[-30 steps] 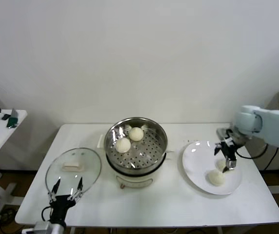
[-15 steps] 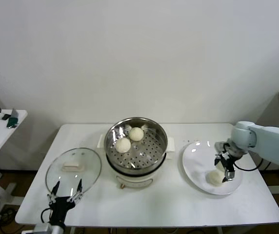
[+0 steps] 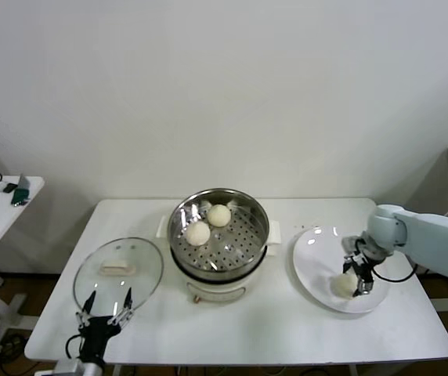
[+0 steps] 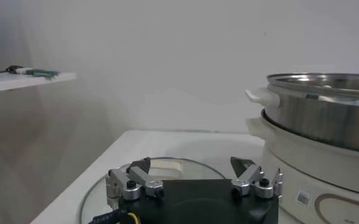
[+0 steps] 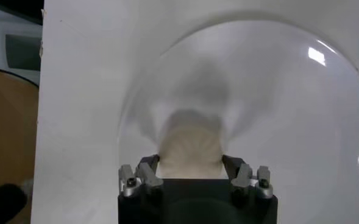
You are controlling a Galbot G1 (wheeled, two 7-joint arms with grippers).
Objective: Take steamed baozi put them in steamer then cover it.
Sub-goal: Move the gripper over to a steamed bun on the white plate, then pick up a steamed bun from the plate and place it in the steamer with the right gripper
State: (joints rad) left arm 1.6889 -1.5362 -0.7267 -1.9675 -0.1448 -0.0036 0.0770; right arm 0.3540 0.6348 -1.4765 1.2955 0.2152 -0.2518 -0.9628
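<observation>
**Right gripper straddling a bun on the plate**

Right gripper (image 3: 355,274) sits low over the plate (image 3: 318,274), fingers closing with a bun (image 5: 190,149) between them. The wrist view shows each fingertip just beside a flank of the bun; cannot tell whether they touch yet. No squeeze visible, but the fingers have begun to close.

Handling estimate: the bun looks light, soft and springy, with a smooth skin that may dent or tear. Best hold is across its widest middle, low enough that it does not pop upward, with gentle closing force. The glossy plate may let it slide if nudged sideways.

Two buns (image 3: 197,233) already lie in the steamer (image 3: 240,243), far off to the gripper's left. The lid (image 3: 142,270) lies flat on the table (image 3: 287,329), directly ahead of the left gripper (image 3: 106,309), which waits idle, fingers spread.

Hidden: the right gripper's body covers the near side of the bun. From the head view, a second bun on the plate cannot be made out. The steamer's interior is out of sight from the left wrist.
</observation>
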